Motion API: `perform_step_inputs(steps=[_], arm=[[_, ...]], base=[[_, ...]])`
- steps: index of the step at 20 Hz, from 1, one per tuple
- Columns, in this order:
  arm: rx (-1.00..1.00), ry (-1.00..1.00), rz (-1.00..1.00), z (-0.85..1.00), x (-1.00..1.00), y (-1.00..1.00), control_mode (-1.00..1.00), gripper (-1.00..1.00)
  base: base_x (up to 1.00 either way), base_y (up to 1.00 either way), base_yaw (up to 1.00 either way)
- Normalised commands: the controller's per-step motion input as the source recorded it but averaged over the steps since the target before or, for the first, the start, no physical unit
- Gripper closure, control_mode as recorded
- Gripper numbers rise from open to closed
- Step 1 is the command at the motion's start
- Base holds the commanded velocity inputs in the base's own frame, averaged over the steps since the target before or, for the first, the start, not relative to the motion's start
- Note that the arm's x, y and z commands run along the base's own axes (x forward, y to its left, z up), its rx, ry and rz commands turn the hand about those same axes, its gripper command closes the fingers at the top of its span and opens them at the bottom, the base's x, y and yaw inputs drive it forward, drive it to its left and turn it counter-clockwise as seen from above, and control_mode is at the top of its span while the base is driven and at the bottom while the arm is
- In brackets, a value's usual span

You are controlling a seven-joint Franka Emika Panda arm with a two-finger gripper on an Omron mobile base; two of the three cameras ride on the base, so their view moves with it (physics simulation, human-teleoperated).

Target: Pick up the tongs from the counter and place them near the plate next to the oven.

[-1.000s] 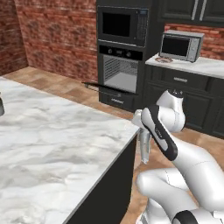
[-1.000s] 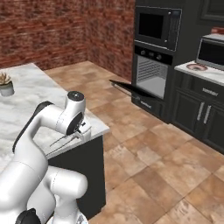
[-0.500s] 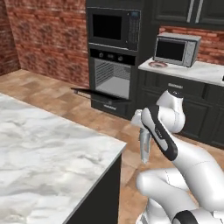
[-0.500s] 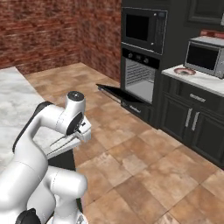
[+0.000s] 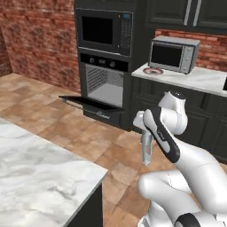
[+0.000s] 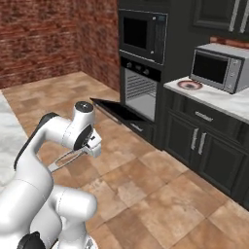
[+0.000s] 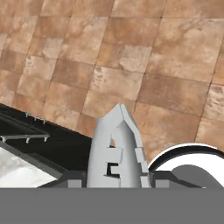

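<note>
My gripper (image 5: 145,138) is shut on the silver-grey tongs (image 5: 146,153), which hang down from it over the tiled floor in front of my base. From the right side the tongs (image 6: 65,159) stick out to the left of the gripper (image 6: 83,151). In the hand view the tongs (image 7: 116,146) taper to a point above the floor tiles. The plate (image 5: 152,71) sits on the white counter (image 5: 201,80) right of the black oven (image 5: 104,84), beside a silver microwave (image 5: 173,54). The right view shows the plate (image 6: 189,85), the oven (image 6: 141,90) and that counter (image 6: 228,104).
The oven door (image 5: 91,104) hangs open, flat out over the floor. A marble island (image 5: 40,177) fills the lower left, its corner close to my arm. Dark cabinets (image 6: 209,151) stand under the plate's counter. A black built-in microwave (image 5: 104,31) sits above the oven.
The whole picture has shifted: the base has moved, so the island slid left and the oven wall and plate drew nearer. The gripper stays shut on the tongs.
</note>
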Motion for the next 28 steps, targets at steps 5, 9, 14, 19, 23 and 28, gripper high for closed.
perform_step_inputs(steps=[5, 9, 14, 19, 23, 28], arm=[[0.0, 0.0, 0.0, 0.0, 0.0, 0.0, 1.0, 1.0], [0.0, 0.0, 0.0, 0.0, 0.0, 0.0, 1.0, 1.0], [0.0, 0.0, 0.0, 0.0, 0.0, 0.0, 1.0, 1.0], [0.0, 0.0, 0.0, 0.0, 0.0, 0.0, 1.0, 1.0], [0.0, 0.0, 0.0, 0.0, 0.0, 0.0, 1.0, 1.0], [0.0, 0.0, 0.0, 0.0, 0.0, 0.0, 1.0, 1.0]], base=[[0.63, -0.47, 0.0], [0.63, -0.46, 0.0], [0.65, -0.45, 0.0], [0.73, -0.38, 0.01], [0.86, -0.23, 0.02], [0.93, 0.03, 0.01]])
